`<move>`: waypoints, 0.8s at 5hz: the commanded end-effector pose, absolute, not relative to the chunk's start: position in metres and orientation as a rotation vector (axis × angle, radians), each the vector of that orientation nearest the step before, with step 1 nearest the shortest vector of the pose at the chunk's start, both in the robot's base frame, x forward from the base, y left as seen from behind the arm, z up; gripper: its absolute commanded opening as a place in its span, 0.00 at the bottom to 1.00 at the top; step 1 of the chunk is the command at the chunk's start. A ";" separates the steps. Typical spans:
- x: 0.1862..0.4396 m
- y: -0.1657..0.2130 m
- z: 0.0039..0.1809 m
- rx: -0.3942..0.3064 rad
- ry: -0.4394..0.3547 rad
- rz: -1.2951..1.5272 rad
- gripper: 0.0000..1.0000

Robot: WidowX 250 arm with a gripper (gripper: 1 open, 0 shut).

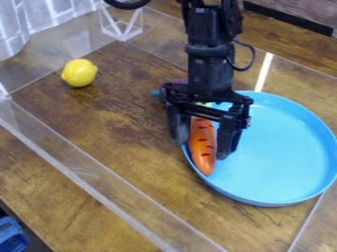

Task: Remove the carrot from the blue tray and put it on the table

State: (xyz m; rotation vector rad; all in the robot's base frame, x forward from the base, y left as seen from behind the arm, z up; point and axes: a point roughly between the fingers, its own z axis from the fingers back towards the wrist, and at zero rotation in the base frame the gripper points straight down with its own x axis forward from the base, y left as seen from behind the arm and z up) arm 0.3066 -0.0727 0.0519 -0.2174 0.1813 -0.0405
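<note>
The orange carrot (204, 150) lies inside the left rim of the round blue tray (283, 148), its green top hidden under my arm. My gripper (206, 138) is lowered over the carrot, open, with one black finger on each side of its upper half. Both fingertips reach down near the tray's left edge, and the carrot's pointed end sticks out toward the front. The dark wooden table (118, 128) stretches to the left of the tray.
A yellow lemon (79, 72) rests on the table at the left. Clear plastic walls (59, 162) run along the front-left edge and the back. A clear plastic piece (125, 22) stands at the back.
</note>
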 end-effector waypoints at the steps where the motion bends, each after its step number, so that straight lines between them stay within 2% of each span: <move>1: 0.312 -0.077 0.072 -0.233 0.112 -0.057 1.00; 4: 0.314 -0.074 0.077 -0.239 0.106 -0.053 1.00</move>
